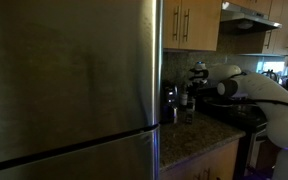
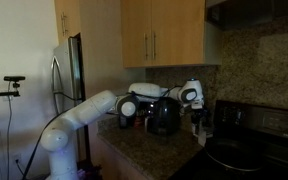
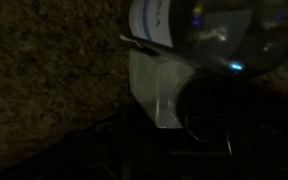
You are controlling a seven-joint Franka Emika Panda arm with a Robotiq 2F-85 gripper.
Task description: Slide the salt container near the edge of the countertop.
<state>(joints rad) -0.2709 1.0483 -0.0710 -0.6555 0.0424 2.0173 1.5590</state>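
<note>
The wrist view is very dark. A small pale greyish salt container (image 3: 152, 92) sits on the speckled granite countertop (image 3: 44, 80), just below a shiny bottle with a white label (image 3: 169, 20). The jaws are lost in the dark lower part of that view. In both exterior views the gripper (image 1: 191, 88) (image 2: 196, 112) hangs low over the back of the countertop (image 1: 189, 135) (image 2: 154, 150), next to the stove. The salt container is just visible below the gripper in the second one. I cannot tell whether the jaws are open or shut.
A large steel refrigerator (image 1: 69, 80) fills the near side. A shiny steel canister (image 1: 169, 100) and a black appliance (image 2: 164, 117) stand on the counter. The black stove (image 2: 254, 145) adjoins it. Wooden cabinets (image 2: 164, 35) hang above.
</note>
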